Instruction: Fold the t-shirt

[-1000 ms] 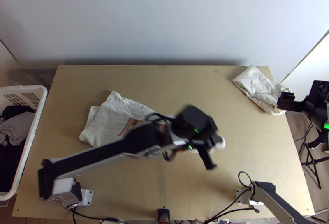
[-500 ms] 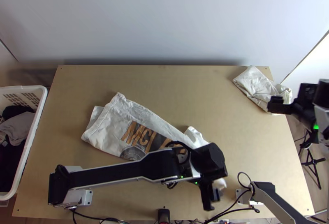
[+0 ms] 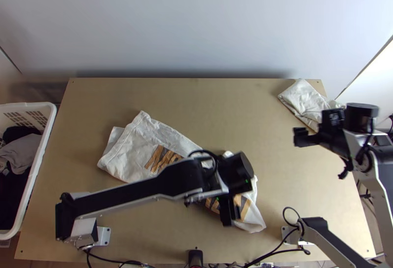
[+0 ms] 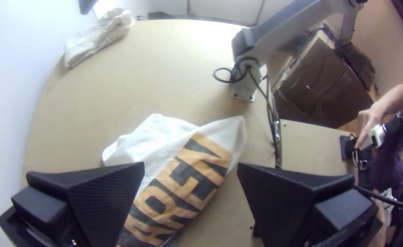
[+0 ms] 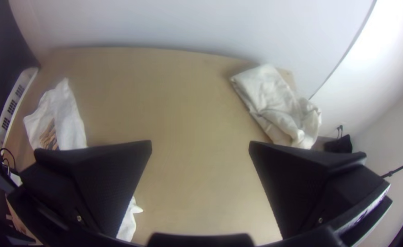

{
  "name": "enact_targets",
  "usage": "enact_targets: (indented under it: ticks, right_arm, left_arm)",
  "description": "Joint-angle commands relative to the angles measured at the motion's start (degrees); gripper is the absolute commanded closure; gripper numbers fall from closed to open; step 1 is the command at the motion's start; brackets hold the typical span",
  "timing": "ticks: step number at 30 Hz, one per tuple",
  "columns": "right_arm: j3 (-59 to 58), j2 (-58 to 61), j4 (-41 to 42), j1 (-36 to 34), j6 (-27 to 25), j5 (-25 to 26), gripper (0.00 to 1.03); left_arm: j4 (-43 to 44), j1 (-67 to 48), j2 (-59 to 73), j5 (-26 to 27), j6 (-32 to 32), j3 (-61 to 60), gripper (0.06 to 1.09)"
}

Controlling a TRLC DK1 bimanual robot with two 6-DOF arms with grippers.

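Top view: left gripper (image 3: pixel 233 216) over one end of the t-shirt (image 3: pixel 135 151), fingers spread wide, nothing gripped; contact unclear. Right gripper (image 3: pixel 299 137) likewise wide apart, empty, well apart from the shirt, near the rumpled white cloth (image 3: pixel 303 100). Shirt on table, partly under left arm. Since earlier frame: left gripper farther from near edge; right gripper farther inward.

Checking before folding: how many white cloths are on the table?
2: the printed t-shirt, partly hidden by the left arm, and a crumpled cloth at the far right corner.
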Motion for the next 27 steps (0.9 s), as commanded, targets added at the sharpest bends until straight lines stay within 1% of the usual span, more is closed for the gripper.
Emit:
enact_targets:
  ticks: [1,5,7,13,16,19,22,26,27]
  right_arm:
    - [-3.4,3.0,2.7,7.9,3.6,-4.7,0.04]
    - [-3.2,6.1,4.4,16.0,7.9,-4.6,0.04]
    - [-3.9,7.8,5.4,17.8,9.2,-4.7,0.04]
    - [-6.4,14.1,7.3,21.2,9.3,-4.7,0.04]
    - [-7.3,18.5,7.5,22.6,9.1,-4.7,0.05]
    - [-6.9,22.7,8.0,24.8,9.4,-4.7,0.05]
    - [-6.4,26.6,9.1,27.6,9.8,-4.7,0.05]
    - [-6.7,31.0,11.0,29.8,10.3,-4.7,0.05]
    - [-6.7,31.7,11.6,30.4,10.3,-4.7,0.07]
  left_arm:
    - [-0.8,8.4,-1.3,-2.0,0.1,0.3,0.10]
    - [-0.4,15.5,-3.8,-1.7,-2.7,0.5,0.10]
    - [-0.3,19.8,-5.0,-1.7,-3.8,0.4,0.10]
    - [2.1,35.4,-11.1,-0.9,-5.0,-3.3,0.10]
    - [2.9,44.3,-15.6,2.6,-5.7,-8.2,0.10]
    - [3.7,50.5,-20.5,4.3,-5.6,-14.2,0.10]
    - [3.9,54.2,-24.8,5.4,-4.8,-20.5,0.10]
    - [4.5,56.3,-28.8,5.5,-4.3,-28.0,0.10]
    - [5.0,56.6,-29.7,5.5,-4.3,-29.5,0.10]
